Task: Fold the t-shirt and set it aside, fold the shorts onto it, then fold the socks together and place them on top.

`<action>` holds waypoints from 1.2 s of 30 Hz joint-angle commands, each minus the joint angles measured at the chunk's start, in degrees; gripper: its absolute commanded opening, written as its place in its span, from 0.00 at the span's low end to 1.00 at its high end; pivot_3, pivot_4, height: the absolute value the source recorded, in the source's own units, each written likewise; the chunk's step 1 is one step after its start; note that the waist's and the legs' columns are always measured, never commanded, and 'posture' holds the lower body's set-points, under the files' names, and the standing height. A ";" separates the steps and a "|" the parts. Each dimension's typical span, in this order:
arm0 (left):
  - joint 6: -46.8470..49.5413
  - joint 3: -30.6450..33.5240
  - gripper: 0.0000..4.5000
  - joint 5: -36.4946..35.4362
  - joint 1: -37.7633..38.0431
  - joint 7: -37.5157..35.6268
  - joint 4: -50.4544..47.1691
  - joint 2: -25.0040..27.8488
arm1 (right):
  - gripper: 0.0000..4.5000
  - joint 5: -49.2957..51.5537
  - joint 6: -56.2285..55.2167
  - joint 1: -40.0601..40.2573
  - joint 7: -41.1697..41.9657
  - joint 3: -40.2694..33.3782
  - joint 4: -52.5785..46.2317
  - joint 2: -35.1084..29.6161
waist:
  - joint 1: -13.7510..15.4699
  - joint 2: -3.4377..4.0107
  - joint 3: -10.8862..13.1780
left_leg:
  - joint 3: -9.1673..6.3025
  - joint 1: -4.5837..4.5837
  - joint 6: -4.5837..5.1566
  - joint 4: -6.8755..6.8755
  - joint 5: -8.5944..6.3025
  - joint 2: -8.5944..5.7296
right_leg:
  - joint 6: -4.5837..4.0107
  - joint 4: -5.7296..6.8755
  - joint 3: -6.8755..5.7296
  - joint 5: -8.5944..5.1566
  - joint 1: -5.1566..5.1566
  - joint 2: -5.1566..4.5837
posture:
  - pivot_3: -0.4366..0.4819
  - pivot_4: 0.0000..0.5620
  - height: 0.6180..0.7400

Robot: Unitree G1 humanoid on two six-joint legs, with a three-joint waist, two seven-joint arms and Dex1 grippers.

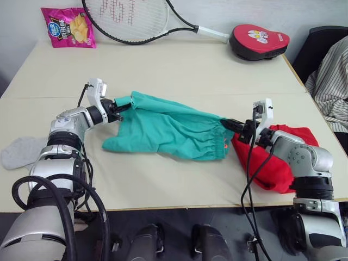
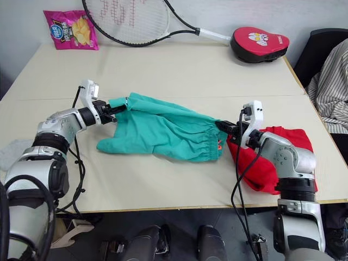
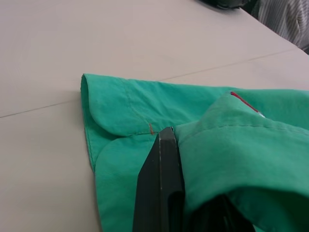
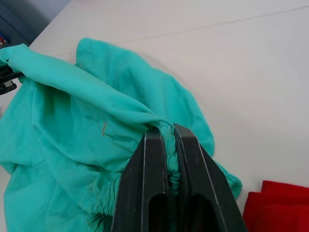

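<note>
Your shorts [image 1: 168, 130] hang stretched across the tabletop [image 1: 179, 70] middle, with the folded t-shirt [image 1: 274, 163] beside them on your right. Left gripper [image 1: 120, 106] fingers pinch a hem; right gripper [image 1: 231, 126] fingers are clamped on the waistband. A sock [image 1: 19, 152] lies far left.

The two head cameras are looking forward and down over the table [image 1: 179, 70] from the near edge, taking in everything up to the far wall, and both are sharing nearly the same spread, one sitting slightly to the side of the other. The left wrist camera is riding very close along the left gripper [image 3: 166, 140], facing the shorts [image 3: 145, 108]. The right wrist camera is peering close along the right gripper [image 4: 166, 135] at the same shorts from the opposite end.
</note>
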 commanded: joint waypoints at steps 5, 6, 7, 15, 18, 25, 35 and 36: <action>-8.44 6.09 0.35 0.03 -1.74 6.60 -0.23 -1.13 | 0.18 -2.84 -8.47 0.55 -3.89 -4.68 -0.45 3.88 | -0.09 0.00 0.00 | 0.00 0.00 0.00 0.00 0.00 0.00 | 0.00 0.02 0.01 0.00 0.00 -0.01 | 0.48 0.27 1.00; -9.64 6.87 0.43 0.01 -1.70 8.27 -0.20 -1.12 | 0.25 -3.84 -10.54 0.91 -3.99 -4.71 -0.99 4.20 | -0.08 0.00 0.00 | 0.00 0.00 0.00 0.00 0.00 0.00 | 0.00 0.02 0.00 0.00 0.00 0.00 | 0.48 0.27 1.00; -10.67 7.33 0.51 0.34 -1.58 9.74 -0.20 -1.03 | 0.34 -4.60 -12.01 1.37 -4.10 -4.81 -1.55 4.41 | -0.08 0.00 0.00 | 0.00 0.00 0.00 0.00 0.00 0.00 | 0.00 0.02 0.00 0.00 0.00 -0.01 | 0.48 0.27 1.00; -22.68 6.96 1.00 2.56 4.17 2.31 -5.25 2.80 | 0.97 -13.53 -33.37 7.87 4.15 -3.68 -6.51 1.12 | -0.25 0.00 0.00 | 0.05 0.06 0.01 -0.06 0.00 -0.06 | 0.01 0.02 0.03 0.00 0.00 0.05 | 0.48 0.27 1.00; -26.57 6.60 1.00 0.73 9.42 -9.88 -12.11 4.07 | 0.99 -12.88 -36.04 11.68 12.29 -1.55 -12.70 -1.87 | -0.19 0.00 0.00 | 0.08 0.11 0.00 -0.07 0.01 -0.03 | 0.01 0.04 0.04 0.00 0.00 0.12 | 0.48 0.27 1.00; -35.11 -0.52 1.00 -0.13 30.31 -33.66 -39.34 9.95 | 0.99 -19.83 -35.49 23.89 19.09 11.23 -28.76 -8.02 | -0.29 -0.03 -0.03 | 0.09 0.26 -0.12 -0.06 -0.07 0.08 | 0.00 -0.06 0.08 0.00 0.12 -0.06 | 0.48 0.27 1.00; -48.93 -7.86 1.00 18.11 28.94 -15.68 -33.64 8.31 | 0.99 -48.02 -52.92 20.71 5.84 22.75 -17.02 -5.94 | 1.09 -0.09 -0.06 | 0.04 0.43 -0.46 -0.05 -0.27 -0.01 | -0.14 -0.14 0.52 0.08 0.15 -0.28 | 0.48 0.27 1.00; -50.48 -8.76 1.00 19.14 27.64 -14.58 -31.32 7.52 | 0.96 -49.03 -53.03 20.04 5.65 23.19 -15.58 -5.94 | 1.17 -0.11 -0.07 | 0.06 0.44 -0.45 -0.05 -0.27 -0.01 | -0.14 -0.12 0.48 0.08 0.16 -0.27 | 0.48 0.27 1.00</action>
